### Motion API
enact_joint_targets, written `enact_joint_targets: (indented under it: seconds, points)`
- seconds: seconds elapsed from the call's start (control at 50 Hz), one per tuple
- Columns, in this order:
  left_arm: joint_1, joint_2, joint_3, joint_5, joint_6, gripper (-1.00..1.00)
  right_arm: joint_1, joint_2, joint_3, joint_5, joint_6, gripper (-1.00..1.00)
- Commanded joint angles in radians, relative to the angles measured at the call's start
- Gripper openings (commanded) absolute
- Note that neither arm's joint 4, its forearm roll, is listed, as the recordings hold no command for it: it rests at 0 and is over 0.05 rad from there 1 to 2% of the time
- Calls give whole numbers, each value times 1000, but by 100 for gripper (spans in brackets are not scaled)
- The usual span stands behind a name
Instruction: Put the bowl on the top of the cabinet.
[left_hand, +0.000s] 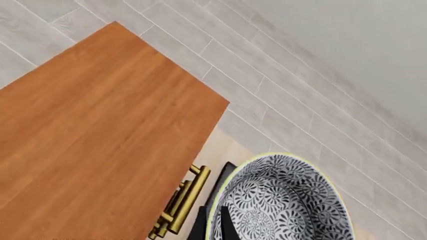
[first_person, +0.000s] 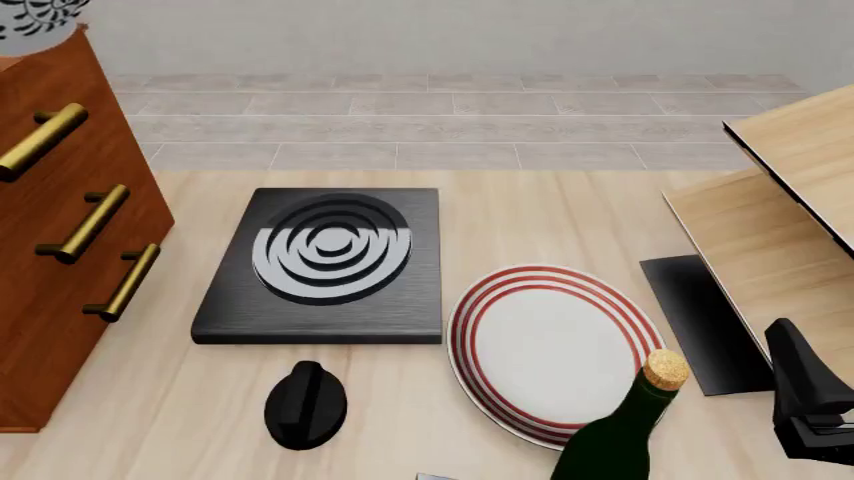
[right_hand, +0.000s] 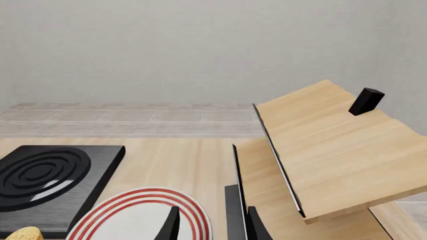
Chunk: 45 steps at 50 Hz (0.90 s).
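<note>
Bowl (left_hand: 280, 200) gripped by left pincer (left_hand: 223, 225) beside cabinet (left_hand: 93, 130) top, right pincer (right_hand: 210, 225) narrowly parted, no legible writing

We see a plain pale grey wall (first_person: 467, 35) behind a floor of long light grey tiles (first_person: 441, 130). Nearer us lies the light wooden table (first_person: 561, 210), with a pale wood shelf unit (first_person: 787, 200) at its right, evenly lit.

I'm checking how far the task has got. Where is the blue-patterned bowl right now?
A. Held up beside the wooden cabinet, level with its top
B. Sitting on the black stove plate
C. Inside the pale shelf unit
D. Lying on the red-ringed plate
A: the left wrist view shows the bowl held by the left gripper next to the cabinet, above its handles; the plate carries nothing.
</note>
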Motion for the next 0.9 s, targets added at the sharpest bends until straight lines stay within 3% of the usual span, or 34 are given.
enact_joint_targets:
  seconds: [0.02,0.38,0.9]
  points:
    - [77,-6,-24,13,8,-100,0,0,0,0,0,100]
    - [174,-5,-27,10,28,-100,0,0,0,0,0,100]
    - [282,-11,0,0,0,-100,0,0,0,0,0,100]
